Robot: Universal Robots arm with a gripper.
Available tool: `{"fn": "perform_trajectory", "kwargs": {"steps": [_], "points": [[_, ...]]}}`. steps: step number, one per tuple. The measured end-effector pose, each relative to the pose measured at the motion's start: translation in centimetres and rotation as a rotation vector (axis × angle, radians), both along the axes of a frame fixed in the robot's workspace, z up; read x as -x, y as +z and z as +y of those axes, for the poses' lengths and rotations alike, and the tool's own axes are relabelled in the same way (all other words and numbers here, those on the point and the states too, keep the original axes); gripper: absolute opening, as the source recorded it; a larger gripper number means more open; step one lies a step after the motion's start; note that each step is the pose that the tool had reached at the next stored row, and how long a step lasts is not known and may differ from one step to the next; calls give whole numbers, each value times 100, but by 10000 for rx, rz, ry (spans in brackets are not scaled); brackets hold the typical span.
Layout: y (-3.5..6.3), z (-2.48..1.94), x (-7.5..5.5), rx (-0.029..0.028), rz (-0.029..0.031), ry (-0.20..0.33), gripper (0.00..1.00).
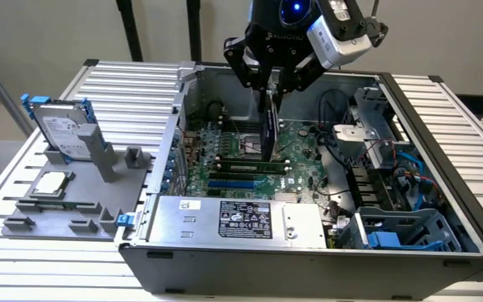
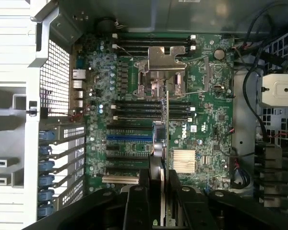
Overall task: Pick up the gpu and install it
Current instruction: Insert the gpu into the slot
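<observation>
The gpu hangs on edge, a thin dark card held upright inside the open computer case. My gripper is shut on its upper edge. The card's lower edge is well above the motherboard, beside the CPU socket; it does not touch. In the wrist view the gpu appears edge-on as a thin line between my gripper fingers. It runs over the motherboard from the black slots toward the CPU socket. A blue slot lies just beside the card.
A grey fixture at the exterior view's left holds a silver hard drive with blue rails and a small silver CPU chip. The power supply fills the case's near side. Cables and drive bays crowd the right side.
</observation>
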State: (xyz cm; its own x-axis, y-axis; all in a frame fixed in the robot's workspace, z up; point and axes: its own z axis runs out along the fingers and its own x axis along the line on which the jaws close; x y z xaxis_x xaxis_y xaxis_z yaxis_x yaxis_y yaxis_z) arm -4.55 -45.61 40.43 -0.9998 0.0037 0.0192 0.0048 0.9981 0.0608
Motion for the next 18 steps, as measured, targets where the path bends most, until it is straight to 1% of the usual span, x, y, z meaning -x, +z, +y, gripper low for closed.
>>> {"fn": "perform_trajectory", "kwargs": {"steps": [5, 6, 14, 16, 18], "points": [[0, 0, 0, 0, 0, 0, 0], [-5, 1, -1, -2, -21, 206, 0], [-31, 0, 0, -1, -47, 1703, 0], [-39, 0, 0, -1, -59, 2129, 0], [-54, 0, 0, -1, -83, 2712, 0]]}}
